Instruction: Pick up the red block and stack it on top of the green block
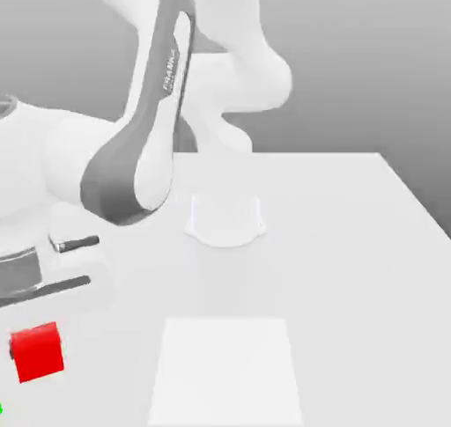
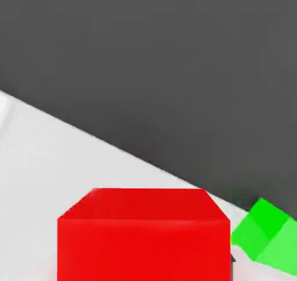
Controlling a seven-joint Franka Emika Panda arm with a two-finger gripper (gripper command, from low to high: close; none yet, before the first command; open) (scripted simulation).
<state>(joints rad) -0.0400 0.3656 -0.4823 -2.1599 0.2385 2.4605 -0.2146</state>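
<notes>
The red block is a small plain cube at the exterior view's lower left. It sits between the fingers of my gripper, which comes down from the white hand above and is shut on it. A dark finger pad shows against the block's side. In the hand view the red block looms large and close. The green block lies just beside it on the white table, near the table's edge. In the exterior view the green block is a tiny sliver at the picture's edge, below the red block.
The arm's round white base stands mid-table behind the work area. A paler square patch marks the table in front. The table's edge runs close behind the green block, with dark floor beyond.
</notes>
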